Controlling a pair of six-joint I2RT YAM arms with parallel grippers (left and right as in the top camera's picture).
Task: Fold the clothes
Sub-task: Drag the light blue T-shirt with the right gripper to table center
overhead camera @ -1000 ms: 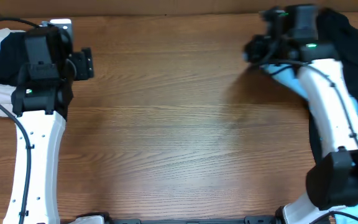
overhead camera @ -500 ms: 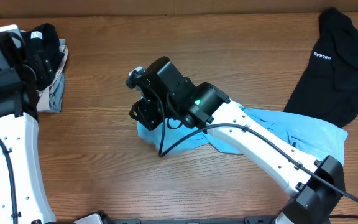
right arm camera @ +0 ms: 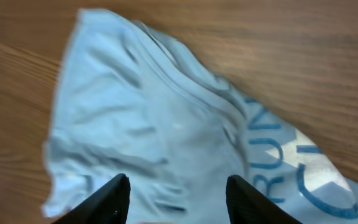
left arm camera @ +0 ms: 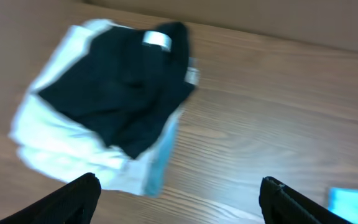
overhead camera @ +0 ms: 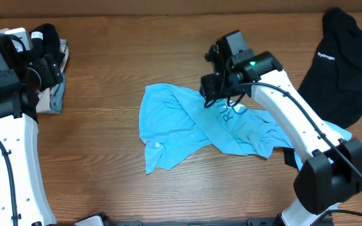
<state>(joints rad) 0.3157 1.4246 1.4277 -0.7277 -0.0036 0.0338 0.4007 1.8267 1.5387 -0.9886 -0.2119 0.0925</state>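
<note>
The light blue T-shirt [overhead camera: 187,129] lies crumpled and partly spread on the middle of the table, with lettering showing near its right side. My right gripper [overhead camera: 211,94] hangs over the shirt's back edge, open, with nothing between its fingers. In the right wrist view the shirt [right arm camera: 148,118] fills the space under the gripper [right arm camera: 178,199]. A black top [overhead camera: 338,69] with a small white logo lies bunched at the back right. My left gripper [overhead camera: 50,66] is open at the far left beside a pile of clothes, and in the left wrist view its [left arm camera: 179,202] fingers hold nothing.
A pile of clothes [left arm camera: 104,106], black on top of white and pale blue, sits at the back left corner [overhead camera: 52,94]. The wooden table [overhead camera: 105,176] runs to a cardboard wall at the back. The right arm's white links cross over the shirt's right part.
The right arm dragged the blue T-shirt from the right to the table's middle, let it go and opened its jaws, then drew back to the right. The left arm has shifted left.
</note>
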